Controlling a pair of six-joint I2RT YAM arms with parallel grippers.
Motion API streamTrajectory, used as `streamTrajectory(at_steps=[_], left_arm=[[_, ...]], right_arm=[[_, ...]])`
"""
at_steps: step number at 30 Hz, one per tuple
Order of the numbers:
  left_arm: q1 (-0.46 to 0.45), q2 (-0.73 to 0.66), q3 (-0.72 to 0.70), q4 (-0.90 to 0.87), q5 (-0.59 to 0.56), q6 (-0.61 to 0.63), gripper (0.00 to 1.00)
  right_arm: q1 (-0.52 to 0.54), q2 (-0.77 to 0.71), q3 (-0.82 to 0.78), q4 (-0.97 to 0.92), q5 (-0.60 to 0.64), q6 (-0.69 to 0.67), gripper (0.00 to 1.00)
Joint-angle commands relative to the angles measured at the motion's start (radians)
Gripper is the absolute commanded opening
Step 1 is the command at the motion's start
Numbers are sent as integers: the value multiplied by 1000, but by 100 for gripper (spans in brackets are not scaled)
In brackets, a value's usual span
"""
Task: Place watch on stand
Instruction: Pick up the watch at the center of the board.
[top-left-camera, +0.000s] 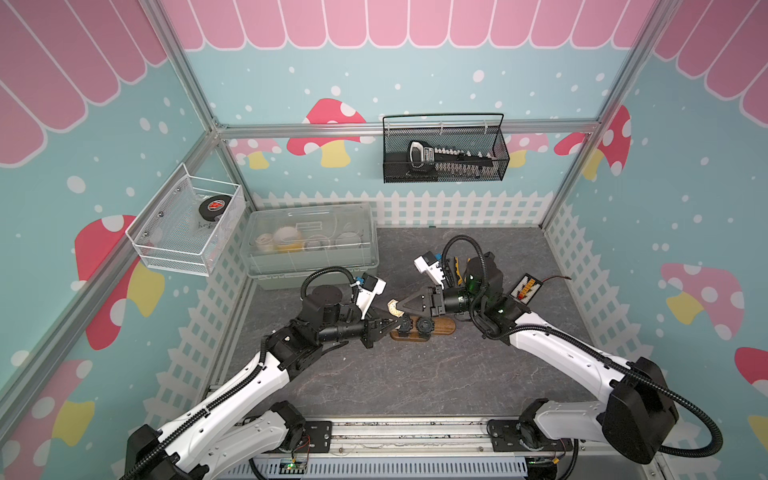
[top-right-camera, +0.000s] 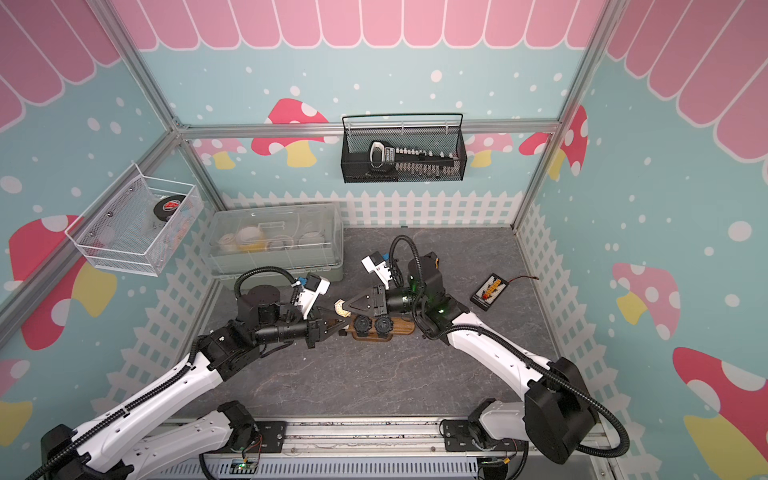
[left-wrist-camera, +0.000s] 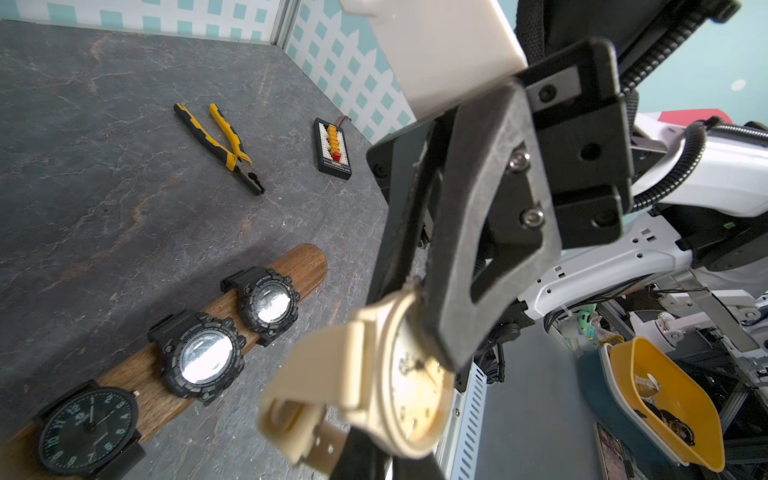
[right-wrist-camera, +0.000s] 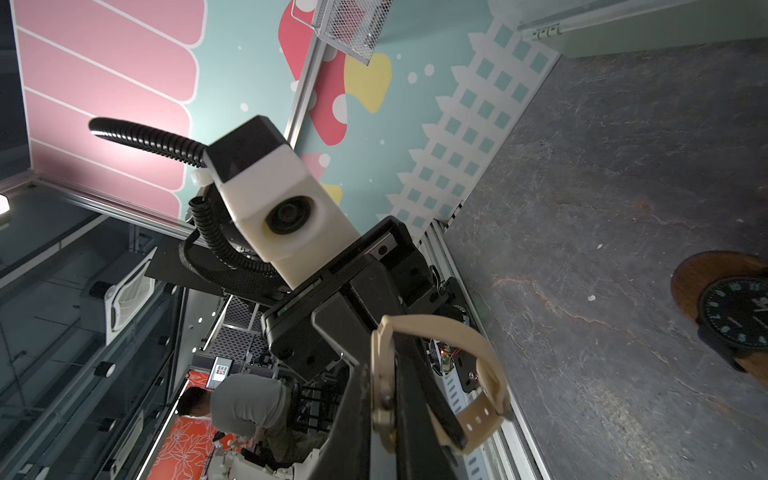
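- The cream watch (left-wrist-camera: 399, 374) is up in the air, pinned between both arms. In both top views it hangs above the left part of the stand (top-left-camera: 441, 328), not touching it.
- The right hand (top-left-camera: 405, 306) is clamped on the watch case, with one finger across the dial and one on the back. The right wrist view shows the case edge-on between them.
- The left hand (top-left-camera: 388, 325) is closed too. From the wrist views it looks pinched on the strap's holed tail, though that contact is partly hidden.
- The stand lies on the grey surface (top-left-camera: 395, 386) and already carries three black watches (left-wrist-camera: 199, 357). Only the rounded end farthest from the left hand looks bare.
- Handling guess: it's a light thing. The case is rigid with a smooth glass front, so gripping face-to-back could slip or scuff it.
- The strap looks rubbery and floppy, curled into a loop, and it'll sag wherever it isn't held.
- Best hold, I'd say: keep the case as the firm anchor and use the strap only to steer the loop open. Pulling on the strap alone would let the case swing.
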Motion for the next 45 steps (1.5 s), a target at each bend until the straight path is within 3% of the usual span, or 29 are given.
streamTrajectory(at_steps=[1, 4, 7, 19, 32, 45], left_arm=[[12, 0, -3, 12, 2, -14, 15], [13, -3, 2, 11, 0, -21, 26], [14, -4, 2, 9, -2, -25, 32], [26, -11, 5, -11, -17, -26, 43], [88, -51, -19, -36, -27, -25, 43], [183, -30, -67, -65, -83, -69, 43]], right_arm=[[9, -37, 12, -21, 4, -36, 2], [8, -47, 14, -54, 20, -64, 0], [8, -53, 15, -74, 35, -82, 0], [2, -52, 76, -252, 83, -215, 0], [-144, -126, -15, -282, 94, -285, 0], [-349, -215, -267, -242, 104, -212, 0]])
